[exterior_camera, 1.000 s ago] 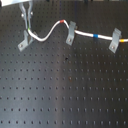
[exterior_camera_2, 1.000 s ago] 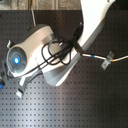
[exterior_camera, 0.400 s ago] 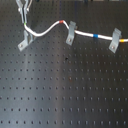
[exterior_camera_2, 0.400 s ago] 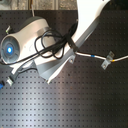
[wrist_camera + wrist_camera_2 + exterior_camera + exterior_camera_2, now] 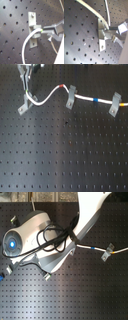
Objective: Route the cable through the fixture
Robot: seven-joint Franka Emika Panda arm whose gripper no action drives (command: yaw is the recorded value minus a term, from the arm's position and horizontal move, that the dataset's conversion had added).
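- My gripper [image 5: 25,89] is pinched shut on the cable [image 5: 47,98] partway along, right at the fixture [image 5: 24,105] on the first exterior view's left.
- In the first wrist view a middle stretch of the cable sits at the fixture's slot [image 5: 34,31]; I should keep it level and press it down between the prongs without bending it.
- The rest of the cable already runs through two slanted clips [image 5: 70,98].
- My arm reaches in from the top of the first exterior view, wrist pointing down at the perforated board [image 5: 65,154].

Your first exterior view looks down at a slant across the perforated surface [image 5: 65,159]. Your second exterior view looks straight down from above the arm [image 5: 90,217]. Both wrist views sit close to the fixture [image 5: 33,28], sharing it and the cable [image 5: 26,45].
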